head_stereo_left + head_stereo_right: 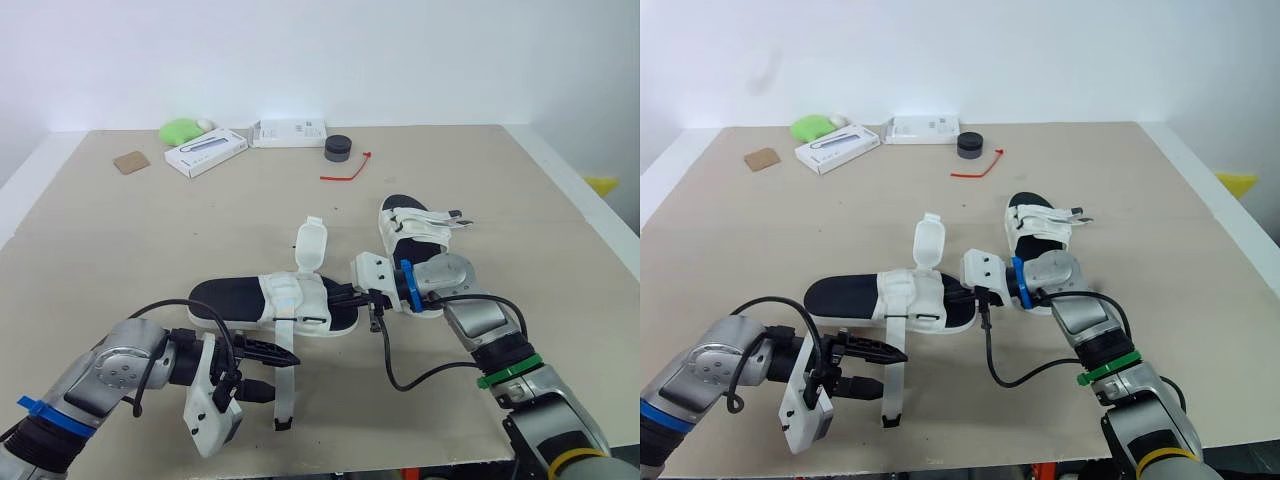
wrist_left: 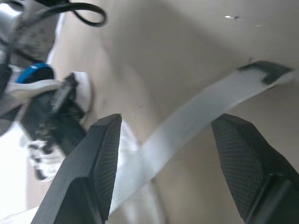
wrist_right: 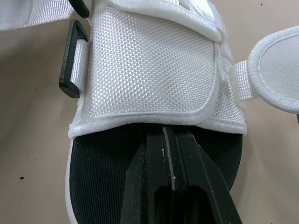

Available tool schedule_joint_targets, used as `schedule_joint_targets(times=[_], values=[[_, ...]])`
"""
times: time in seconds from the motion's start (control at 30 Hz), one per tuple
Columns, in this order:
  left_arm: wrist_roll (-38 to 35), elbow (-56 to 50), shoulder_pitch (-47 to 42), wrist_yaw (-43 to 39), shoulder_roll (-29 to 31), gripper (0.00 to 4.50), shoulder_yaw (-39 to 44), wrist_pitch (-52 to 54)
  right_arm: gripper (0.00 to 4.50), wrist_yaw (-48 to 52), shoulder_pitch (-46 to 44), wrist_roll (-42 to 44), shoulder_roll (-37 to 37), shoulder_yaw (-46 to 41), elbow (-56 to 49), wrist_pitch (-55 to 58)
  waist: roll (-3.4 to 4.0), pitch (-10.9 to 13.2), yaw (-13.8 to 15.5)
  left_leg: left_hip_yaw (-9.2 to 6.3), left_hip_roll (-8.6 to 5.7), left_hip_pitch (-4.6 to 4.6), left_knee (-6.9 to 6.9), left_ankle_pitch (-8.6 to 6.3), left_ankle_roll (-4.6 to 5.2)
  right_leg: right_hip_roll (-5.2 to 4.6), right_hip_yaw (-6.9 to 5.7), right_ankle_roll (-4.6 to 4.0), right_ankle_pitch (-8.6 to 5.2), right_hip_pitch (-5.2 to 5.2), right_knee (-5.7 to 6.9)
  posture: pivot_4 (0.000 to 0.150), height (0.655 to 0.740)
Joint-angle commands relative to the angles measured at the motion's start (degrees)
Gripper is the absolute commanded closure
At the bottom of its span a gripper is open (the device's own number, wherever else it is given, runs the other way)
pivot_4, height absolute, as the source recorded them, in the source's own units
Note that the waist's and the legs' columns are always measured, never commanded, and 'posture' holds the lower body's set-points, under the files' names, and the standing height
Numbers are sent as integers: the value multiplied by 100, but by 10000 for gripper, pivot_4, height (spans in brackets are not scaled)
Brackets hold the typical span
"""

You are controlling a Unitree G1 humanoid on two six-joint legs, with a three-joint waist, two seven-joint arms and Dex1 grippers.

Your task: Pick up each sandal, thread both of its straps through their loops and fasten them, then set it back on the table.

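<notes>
1. The near sandal lies flat on the counter between the two hands, its black footbed facing up and its white upper across the middle.
2. The left hand is spread wide. From its wrist view, the sandal's long white strap runs across the gap between the two fingers.
3. That strap trails loose from the upper, past the left hand's fingertips. It ends in a black tip lying on the counter on the robot's side of that hand. Whether the fingers touch the strap cannot be told.
4. The right hand is pressed together, with only a thin line between its fingers. It lies low over the black footbed, and its tips meet the hem of the white upper.
5. A black loop sits at the side of the upper, just ahead of the right hand's fingertips and off to one side.
6. A second, wider white flap stands upright on the sandal, just beyond the right hand's tips.
7. The other sandal rests on the counter behind the right hand, close beside its wrist, straps folded over the top.
8. Well beyond both hands, along the counter's far edge, lie two white boxes, a green object, a dark round object, a red tie and a brown square.
</notes>
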Motion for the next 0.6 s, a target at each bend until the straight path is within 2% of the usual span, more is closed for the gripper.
schedule_joint_targets(times=[0.03,0.07,0.13,0.2,0.37,0.6], values=[[-100,44,-102,44,105,22639,-170,-99,45000,3,33,-109,-66,39,-11,72,0,0,0,0,0,0,0,0,0,0,0,0,0,0,0,1500,7400],[-81,71,-100,33,134,25633,-208,-114,45000,1,34,-107,-66,38,-14,76,0,0,0,0,0,0,0,0,0,0,0,0,0,0,0,1500,7400],[-70,123,-99,51,176,36241,-263,-135,45000,-2,30,-106,-67,36,-15,83,0,0,0,-1,0,1,0,0,0,2,-1,0,0,0,0,1500,7400],[-220,149,-92,114,163,44645,-274,0,45000,-2,42,-112,-82,36,-25,87,-1,0,0,-1,0,1,0,0,0,1,-1,-1,0,0,1,1500,7400],[-1894,-550,-49,29,261,44645,-98,2175,45000,23,35,-114,-102,40,-11,89,-1,0,0,-2,0,0,1,0,1,2,-3,27,-16,0,3,1500,7400],[-4317,-1633,-467,708,264,44645,621,5465,45000,39,4,-132,-87,63,55,50,-1,0,-1,-12,0,-1,4,0,0,8,-9,29,-17,1,4,1500,7400]])
